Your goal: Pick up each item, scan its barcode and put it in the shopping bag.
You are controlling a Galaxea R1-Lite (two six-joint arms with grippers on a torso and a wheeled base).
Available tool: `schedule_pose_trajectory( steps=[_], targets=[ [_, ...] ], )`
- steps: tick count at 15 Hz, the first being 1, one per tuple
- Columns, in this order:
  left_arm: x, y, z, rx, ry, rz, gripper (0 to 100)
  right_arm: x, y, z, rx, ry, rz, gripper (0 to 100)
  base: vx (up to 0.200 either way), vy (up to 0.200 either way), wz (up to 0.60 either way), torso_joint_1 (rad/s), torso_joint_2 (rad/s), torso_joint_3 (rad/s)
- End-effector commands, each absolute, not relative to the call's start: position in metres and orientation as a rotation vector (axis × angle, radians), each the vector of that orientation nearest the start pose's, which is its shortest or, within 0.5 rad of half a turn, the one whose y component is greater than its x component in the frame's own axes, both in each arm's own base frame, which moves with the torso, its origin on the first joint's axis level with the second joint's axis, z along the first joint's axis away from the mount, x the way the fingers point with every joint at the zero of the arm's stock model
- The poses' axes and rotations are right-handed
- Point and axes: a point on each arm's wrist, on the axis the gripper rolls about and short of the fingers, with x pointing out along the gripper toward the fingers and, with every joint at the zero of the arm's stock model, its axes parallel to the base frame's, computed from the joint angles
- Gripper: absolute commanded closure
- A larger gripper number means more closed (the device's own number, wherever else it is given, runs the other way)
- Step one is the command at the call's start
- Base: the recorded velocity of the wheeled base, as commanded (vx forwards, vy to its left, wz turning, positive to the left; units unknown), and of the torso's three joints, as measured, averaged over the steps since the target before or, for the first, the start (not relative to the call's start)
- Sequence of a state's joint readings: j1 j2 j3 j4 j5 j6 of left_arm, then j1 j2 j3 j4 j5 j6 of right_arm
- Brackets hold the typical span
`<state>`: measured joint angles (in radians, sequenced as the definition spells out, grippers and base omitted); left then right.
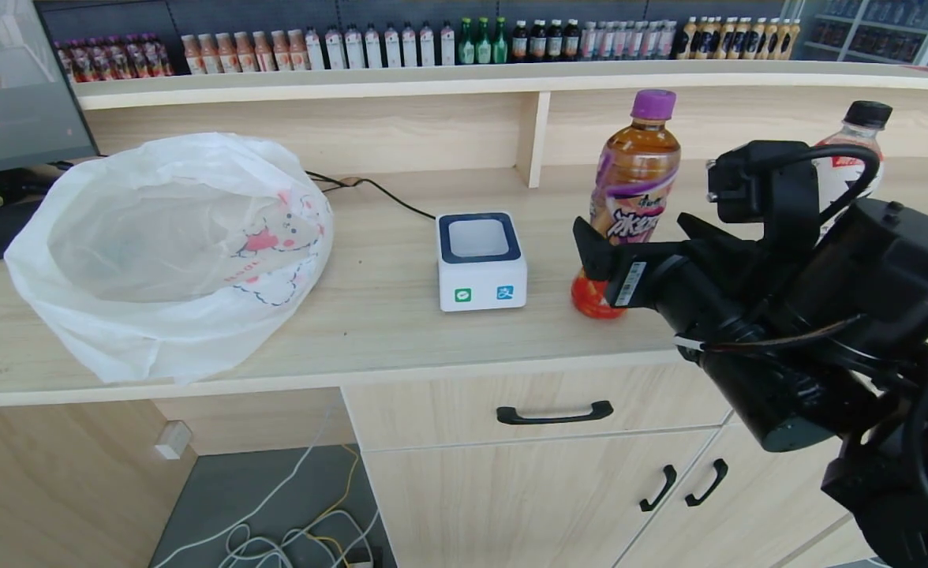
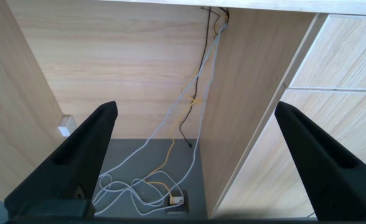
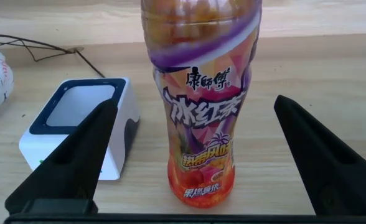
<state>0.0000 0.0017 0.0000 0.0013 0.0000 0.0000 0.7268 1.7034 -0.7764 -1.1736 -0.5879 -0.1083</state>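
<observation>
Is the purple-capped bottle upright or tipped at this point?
Upright. The purple-capped bottle stands on its base on the counter, cap at top; the right gripper is open on either side of it, not touching.

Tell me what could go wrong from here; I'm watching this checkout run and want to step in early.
1. The right claw is open with a finger on each side of the tall upright tea bottle; an off-centre close could tip it toward the scanner beside it.
2. The shopping bag slumps near the front edge of the counter, so a bottle dropped in might roll out.
</observation>
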Motion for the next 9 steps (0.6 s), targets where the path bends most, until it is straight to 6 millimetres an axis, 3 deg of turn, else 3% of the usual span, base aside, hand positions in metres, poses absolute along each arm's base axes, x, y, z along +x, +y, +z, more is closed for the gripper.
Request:
schedule_pose_trajectory(
  steps=[1,9],
  targets=[
    [-0.023,0.0,0.075,0.0,0.003,0.0,0,0.239,0.196,0.224,0.041,-0.197,0.127,0,0.0,0.0,0.0,0.0,0.0,0.0],
    [-0.023,0.0,0.075,0.0,0.003,0.0,0,0.256,0.187,0.217,0.043,-0.182,0.099,0,0.0,0.0,0.0,0.0,0.0,0.0]
  ],
)
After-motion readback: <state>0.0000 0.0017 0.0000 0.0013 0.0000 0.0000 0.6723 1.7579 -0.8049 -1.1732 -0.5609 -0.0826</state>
